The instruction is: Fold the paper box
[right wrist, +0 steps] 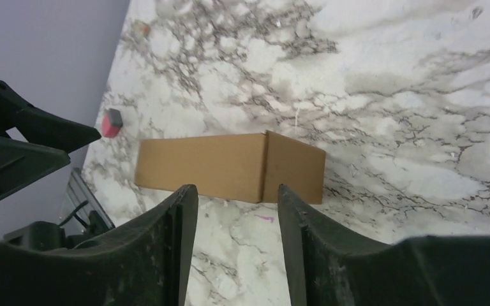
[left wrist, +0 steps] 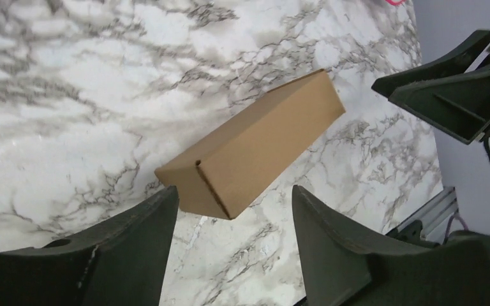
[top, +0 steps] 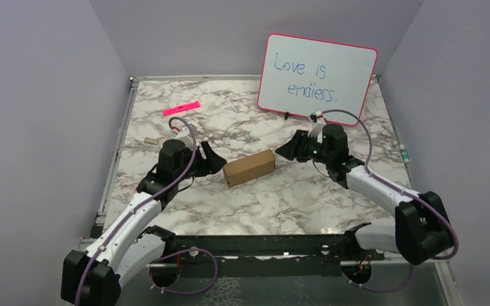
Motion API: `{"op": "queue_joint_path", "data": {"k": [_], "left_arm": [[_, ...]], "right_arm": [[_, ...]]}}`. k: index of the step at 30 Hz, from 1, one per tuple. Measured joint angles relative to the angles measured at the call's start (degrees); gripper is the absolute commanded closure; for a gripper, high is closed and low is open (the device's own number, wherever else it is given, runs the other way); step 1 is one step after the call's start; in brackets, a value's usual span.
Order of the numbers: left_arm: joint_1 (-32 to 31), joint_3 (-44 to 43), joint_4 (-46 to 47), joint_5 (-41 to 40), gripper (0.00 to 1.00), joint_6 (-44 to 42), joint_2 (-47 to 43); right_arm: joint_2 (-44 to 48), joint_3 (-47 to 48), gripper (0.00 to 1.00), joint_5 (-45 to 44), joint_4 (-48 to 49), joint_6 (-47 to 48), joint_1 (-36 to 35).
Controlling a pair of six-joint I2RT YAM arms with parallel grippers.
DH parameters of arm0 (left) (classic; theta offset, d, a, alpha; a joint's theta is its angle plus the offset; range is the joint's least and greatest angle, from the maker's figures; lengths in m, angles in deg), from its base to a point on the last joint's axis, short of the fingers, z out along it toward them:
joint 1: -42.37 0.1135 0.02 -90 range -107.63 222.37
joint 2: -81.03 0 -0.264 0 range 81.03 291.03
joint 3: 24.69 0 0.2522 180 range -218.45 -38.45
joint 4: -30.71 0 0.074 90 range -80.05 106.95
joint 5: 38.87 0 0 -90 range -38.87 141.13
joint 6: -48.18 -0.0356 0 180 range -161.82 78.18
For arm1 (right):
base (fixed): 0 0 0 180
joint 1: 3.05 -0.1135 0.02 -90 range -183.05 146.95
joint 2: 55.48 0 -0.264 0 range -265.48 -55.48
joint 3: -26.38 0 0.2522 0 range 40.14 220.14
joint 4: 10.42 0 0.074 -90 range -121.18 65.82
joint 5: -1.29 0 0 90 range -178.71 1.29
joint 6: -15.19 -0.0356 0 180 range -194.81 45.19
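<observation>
The paper box point(top: 249, 167) lies as a closed carton near the middle of the marble surface point(top: 281, 204). The left arm point(top: 175, 159) holds its jaws open at the 9 o'clock end of the box, near it but not touching. The right arm point(top: 332, 146) holds its jaws open at the 3 o'clock end, also apart from it. A whiteboard point(top: 318, 75) stands at 1 o'clock.

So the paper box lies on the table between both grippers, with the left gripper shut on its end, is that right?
Not quite: the left wrist view shows the left gripper open, not shut on the paper box; the rest holds.
</observation>
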Motion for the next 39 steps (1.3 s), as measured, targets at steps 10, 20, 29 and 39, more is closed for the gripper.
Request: {"op": "queue_joint_path", "data": {"k": [10, 20, 29, 39], "left_arm": [[-1.2, -14.0, -7.9, 3.9, 0.24, -19.6, 4.6], [-15.9, -24.4, -11.8, -0.6, 0.05, -36.5, 17.9], [-18.0, -31.8, -12.8, -3.1, 0.04, -47.3, 33.3], [-20.0, -36.7, -13.7, -4.8, 0.22, -52.8, 44.3]], "right_arm": [[25.1, 1.3, 0.08, -9.3, -15.4, 5.3, 0.0], [47.5, 0.7, 0.02, -17.8, -30.6, 10.8, 0.0], [58.7, -0.9, 0.01, -22.1, -35.1, 13.3, 0.0], [59.5, -2.1, 0.01, -23.1, -35.8, 13.4, 0.0]]}}
